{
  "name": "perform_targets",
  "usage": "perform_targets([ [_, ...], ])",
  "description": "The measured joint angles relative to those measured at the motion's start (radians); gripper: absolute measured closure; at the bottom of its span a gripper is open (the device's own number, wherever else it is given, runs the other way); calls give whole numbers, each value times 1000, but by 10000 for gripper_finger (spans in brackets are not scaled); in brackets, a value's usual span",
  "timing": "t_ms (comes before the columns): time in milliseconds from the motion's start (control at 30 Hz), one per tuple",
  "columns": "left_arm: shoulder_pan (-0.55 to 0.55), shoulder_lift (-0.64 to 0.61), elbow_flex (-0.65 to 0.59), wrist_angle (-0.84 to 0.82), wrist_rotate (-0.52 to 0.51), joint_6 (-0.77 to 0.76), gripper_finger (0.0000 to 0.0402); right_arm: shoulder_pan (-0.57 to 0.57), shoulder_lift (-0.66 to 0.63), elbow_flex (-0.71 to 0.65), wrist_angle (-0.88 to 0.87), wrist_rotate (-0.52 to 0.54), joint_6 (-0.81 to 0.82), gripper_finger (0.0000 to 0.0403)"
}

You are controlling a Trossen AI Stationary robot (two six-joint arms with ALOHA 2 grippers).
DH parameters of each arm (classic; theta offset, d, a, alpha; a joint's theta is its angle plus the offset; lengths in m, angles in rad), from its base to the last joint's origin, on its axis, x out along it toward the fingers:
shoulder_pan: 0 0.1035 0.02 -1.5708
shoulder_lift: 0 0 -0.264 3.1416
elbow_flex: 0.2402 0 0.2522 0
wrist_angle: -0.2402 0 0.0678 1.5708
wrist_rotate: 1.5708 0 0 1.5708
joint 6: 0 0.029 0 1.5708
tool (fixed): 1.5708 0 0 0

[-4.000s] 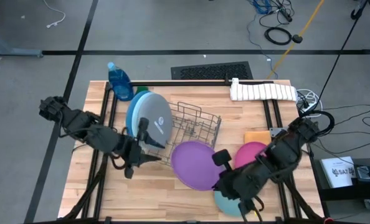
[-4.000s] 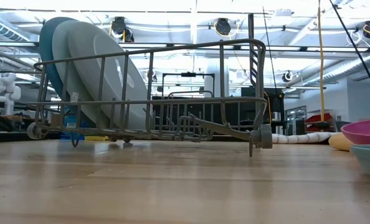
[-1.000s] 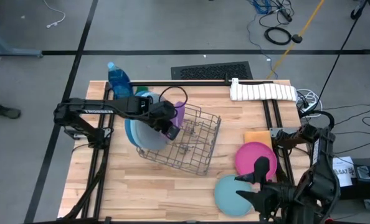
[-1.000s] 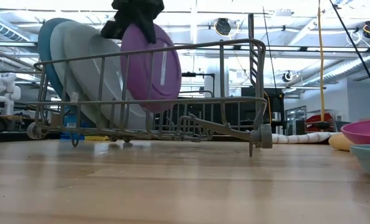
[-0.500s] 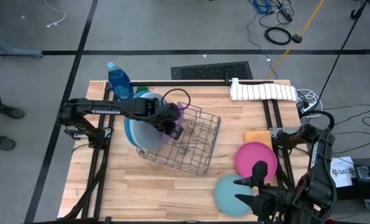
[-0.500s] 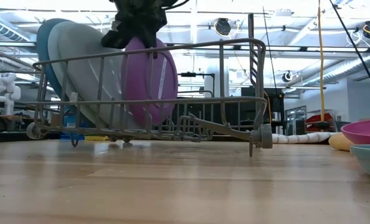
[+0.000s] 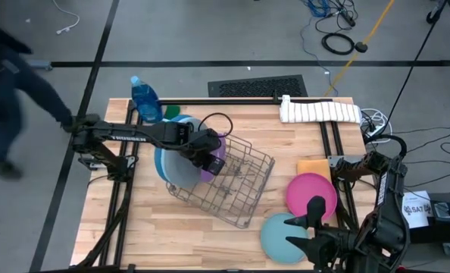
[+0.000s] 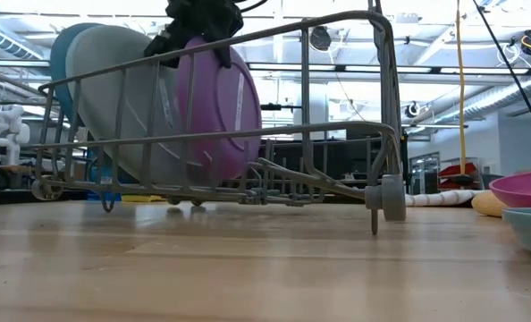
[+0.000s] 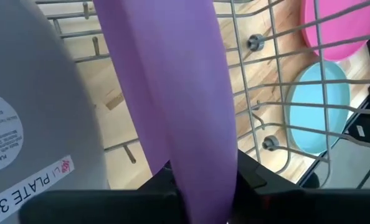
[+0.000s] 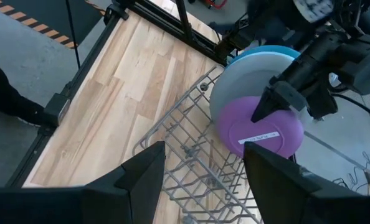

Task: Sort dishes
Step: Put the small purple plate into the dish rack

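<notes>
Gripping the purple plate (image 7: 217, 154) by its upper rim, my left gripper (image 7: 207, 155) reaches over the wire rack (image 7: 232, 189) near the table's middle, fingers clenched on the plate's edge. It stands upright inside the rack, leaning against the grey plate (image 7: 181, 168), with the pale blue plate (image 8: 71, 54) and the blue plate (image 7: 181, 119) stacked behind that, toward nine o'clock. The rack itself sits skewed on the wooden table (image 7: 179, 235). My right gripper (image 7: 314, 236) waits at five o'clock with fingers spread and empty. Beside it lie the teal plate (image 7: 278, 235) and, toward twelve o'clock from that, the pink plate (image 7: 310, 191). A blurred person (image 7: 9, 68) passes at ten o'clock.
</notes>
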Motion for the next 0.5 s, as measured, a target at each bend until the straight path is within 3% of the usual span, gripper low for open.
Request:
perform_targets([
  [500, -12, -2, 1, -35, 41, 35, 348, 0, 0, 0, 0, 0, -7, 193],
])
